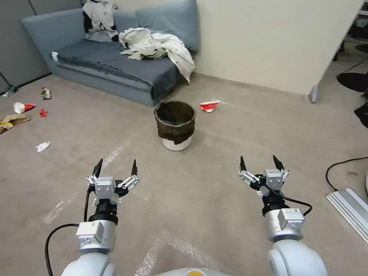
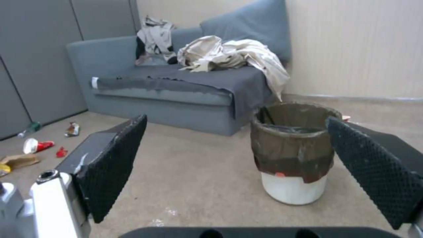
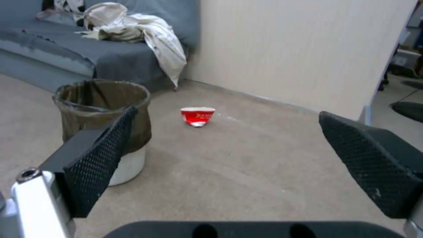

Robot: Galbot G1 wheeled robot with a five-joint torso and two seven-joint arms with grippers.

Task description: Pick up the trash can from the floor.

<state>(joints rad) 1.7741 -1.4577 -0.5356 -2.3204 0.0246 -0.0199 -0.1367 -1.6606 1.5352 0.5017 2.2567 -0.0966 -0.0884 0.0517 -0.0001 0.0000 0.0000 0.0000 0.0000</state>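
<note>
Centre frame, upright trash can [image 1: 175, 124] stands between and beyond my left gripper [image 1: 115, 167] and right gripper [image 1: 260, 163], fingers spread, both about equally near.

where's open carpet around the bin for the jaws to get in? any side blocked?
Open: bare floor between the trash can and both open grippers, left gripper and right gripper, plus carpet on the can's left. Tighter: the sofa corner stands close behind it, and a crushed red cup lies at its rear right.
</note>
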